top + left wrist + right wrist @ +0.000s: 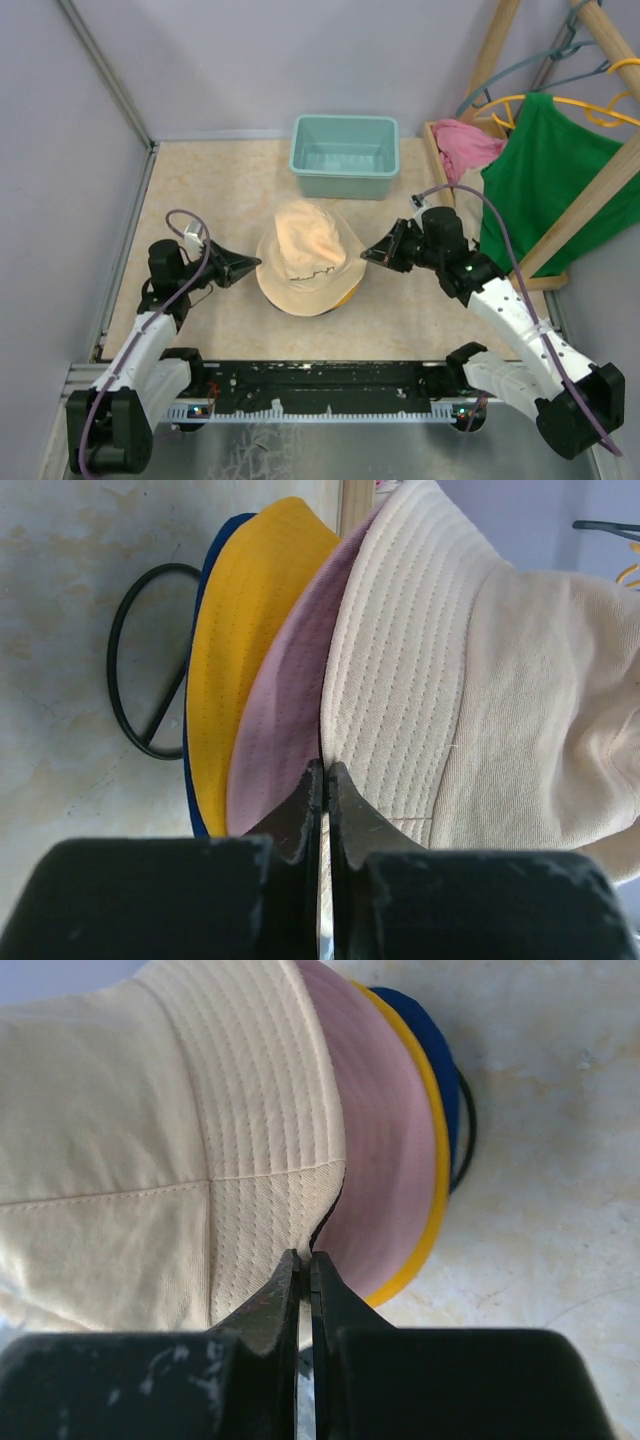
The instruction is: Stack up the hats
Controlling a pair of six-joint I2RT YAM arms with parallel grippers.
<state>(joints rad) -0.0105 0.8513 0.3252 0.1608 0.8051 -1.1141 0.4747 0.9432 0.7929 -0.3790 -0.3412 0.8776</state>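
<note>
The left end effector (252, 265) and right end effector (368, 254) are closed narrow, tips at the brim of the hats (305, 255) stacked between them on the mottled cream bench (200, 180). Whether cloth is caught is unclear. Beyond them a teal tub (345, 160) stands near lilac walls (250, 60).

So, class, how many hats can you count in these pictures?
4, in one stack on the table: beige hat on top, pink hat beneath, then yellow-orange hat, navy hat at the bottom. Any hat tucked inside would be hidden.

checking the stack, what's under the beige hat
Under the beige hat lie the pink hat, the yellow-orange hat, then the navy hat; only their brims show, crowns covered.
</note>
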